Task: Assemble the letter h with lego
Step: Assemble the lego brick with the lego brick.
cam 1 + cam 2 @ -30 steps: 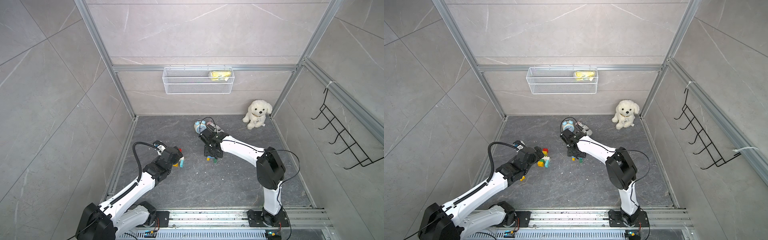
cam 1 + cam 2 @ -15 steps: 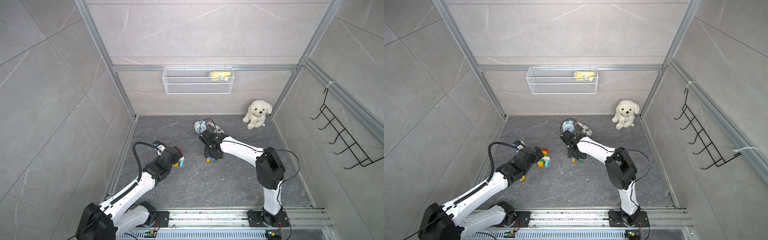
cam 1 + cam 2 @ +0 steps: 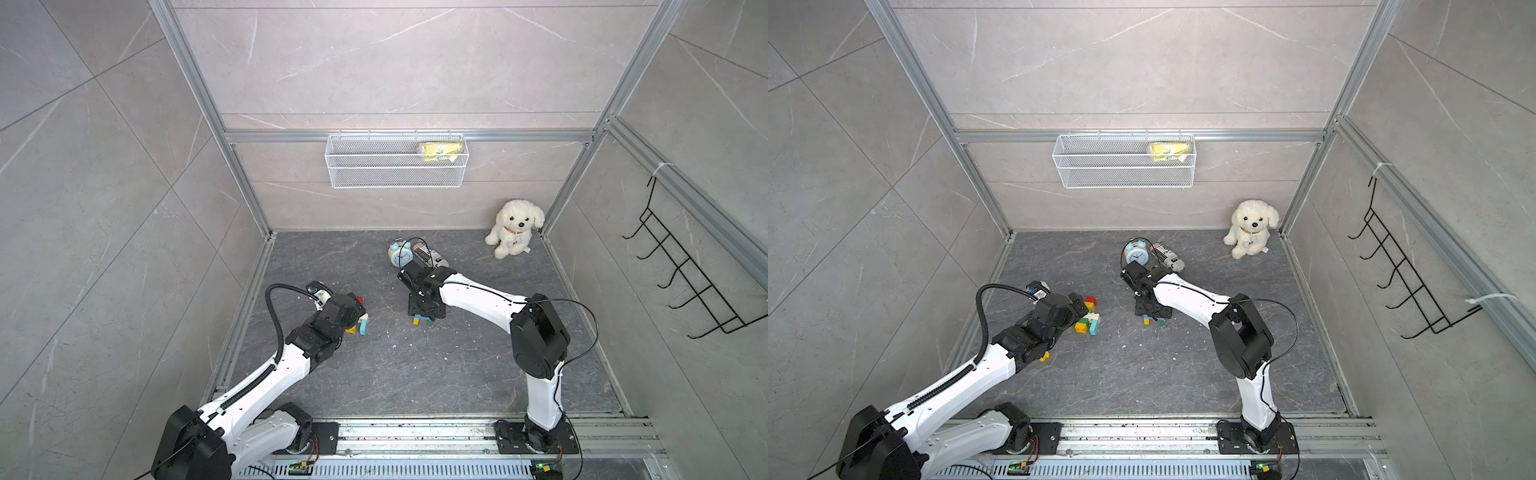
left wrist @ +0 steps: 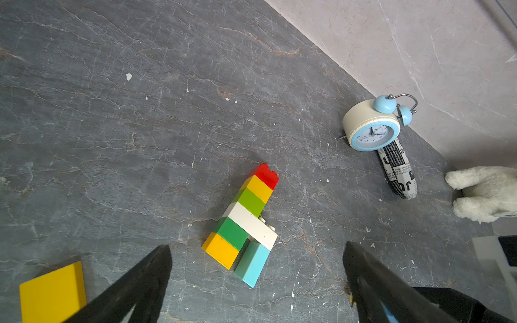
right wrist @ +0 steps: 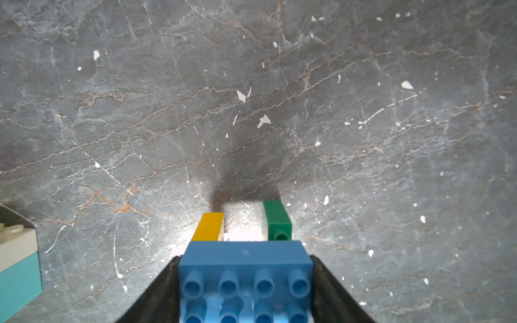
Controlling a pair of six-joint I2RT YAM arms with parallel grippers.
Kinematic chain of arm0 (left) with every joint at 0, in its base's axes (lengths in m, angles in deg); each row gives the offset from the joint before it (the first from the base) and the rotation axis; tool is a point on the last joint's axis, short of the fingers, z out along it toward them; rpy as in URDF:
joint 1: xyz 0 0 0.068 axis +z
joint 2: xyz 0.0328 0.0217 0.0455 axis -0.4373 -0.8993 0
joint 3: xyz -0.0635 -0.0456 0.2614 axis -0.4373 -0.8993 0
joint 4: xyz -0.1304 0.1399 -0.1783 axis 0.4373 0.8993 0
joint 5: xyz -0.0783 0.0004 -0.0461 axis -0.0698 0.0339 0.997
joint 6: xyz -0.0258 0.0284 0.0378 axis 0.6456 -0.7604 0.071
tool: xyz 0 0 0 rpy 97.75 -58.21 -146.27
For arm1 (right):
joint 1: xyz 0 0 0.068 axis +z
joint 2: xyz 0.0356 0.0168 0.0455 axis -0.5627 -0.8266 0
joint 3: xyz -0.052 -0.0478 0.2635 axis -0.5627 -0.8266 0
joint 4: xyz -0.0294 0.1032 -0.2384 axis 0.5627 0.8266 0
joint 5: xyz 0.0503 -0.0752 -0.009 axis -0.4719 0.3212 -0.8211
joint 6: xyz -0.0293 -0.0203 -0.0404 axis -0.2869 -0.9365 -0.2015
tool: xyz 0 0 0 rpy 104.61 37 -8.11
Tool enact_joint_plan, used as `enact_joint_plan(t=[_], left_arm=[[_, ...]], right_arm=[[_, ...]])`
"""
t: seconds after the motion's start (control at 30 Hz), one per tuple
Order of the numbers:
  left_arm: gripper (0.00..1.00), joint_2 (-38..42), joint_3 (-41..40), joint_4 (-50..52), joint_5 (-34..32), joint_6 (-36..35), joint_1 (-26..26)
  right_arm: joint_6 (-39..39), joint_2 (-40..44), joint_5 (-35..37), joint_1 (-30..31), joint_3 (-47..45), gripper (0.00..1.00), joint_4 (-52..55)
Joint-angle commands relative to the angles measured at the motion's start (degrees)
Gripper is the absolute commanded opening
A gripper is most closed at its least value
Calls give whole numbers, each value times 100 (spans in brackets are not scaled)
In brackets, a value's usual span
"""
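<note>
When looking from the right wrist, find the right gripper (image 5: 244, 260) pinching a blue studded plastic lego brick (image 5: 246, 279) low over the dark grey stone floor (image 5: 140, 112). Note a yellow brick (image 5: 208, 226) and a dark green brick (image 5: 277, 221) poking out past its far edge; cannot tell whether joined. From the left wrist, see the left gripper (image 4: 256, 246) spread wide, empty, near a flat-lying stack of red, yellow, green, white and light blue bricks (image 4: 246, 223), with a loose yellow brick (image 4: 51, 290) by one finger.

Alarm clock (image 4: 372, 131) beside newsprint roll (image 4: 398, 170), plush dog (image 3: 515, 228) nearby.
</note>
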Motion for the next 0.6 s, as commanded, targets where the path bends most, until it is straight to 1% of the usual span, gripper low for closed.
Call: enact_joint_plan(t=[0.0, 0.57], left_arm=[[99, -28, 24, -90, -27, 74, 32], [99, -44, 42, -83, -7, 67, 38]], right_arm=[[21, -160, -23, -18, 11, 34, -25], [-32, -384, -25, -18, 128, 34, 10]])
